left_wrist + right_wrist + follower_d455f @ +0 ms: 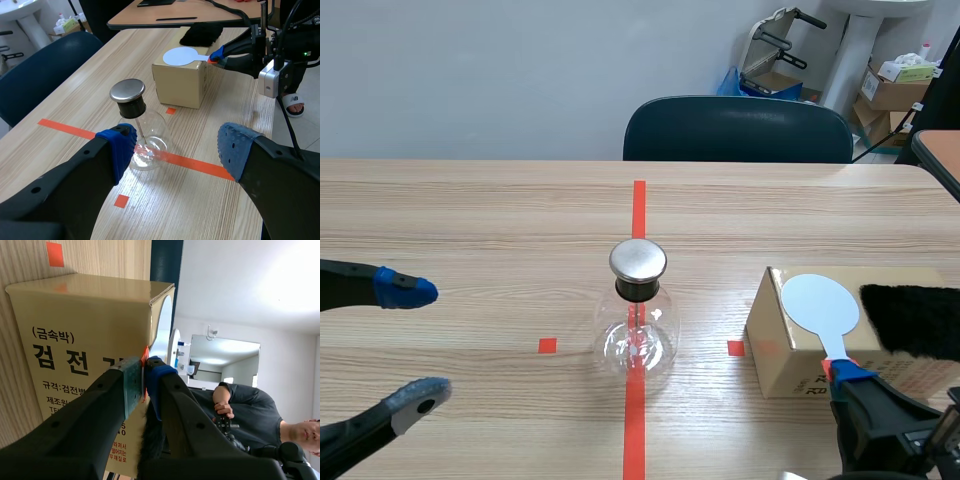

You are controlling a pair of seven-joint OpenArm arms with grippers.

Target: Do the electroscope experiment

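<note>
Left pincer (pixel 413 343) half open, low; right pincer (pixel 144 385) low, apparently clamped on paddle handle (pixel 834 352)

Flask (pixel 637 318) centre, box (pixel 785 350) beside — gap between them

Only the box (pixel 75 330), at the right and near me, carries writing I can read. Its side shows Korean print: "(금속박)", below it big "검전", cut off by my right claw (pixel 144 382). The smaller lines start with "규격:" and are partly hidden.
</note>
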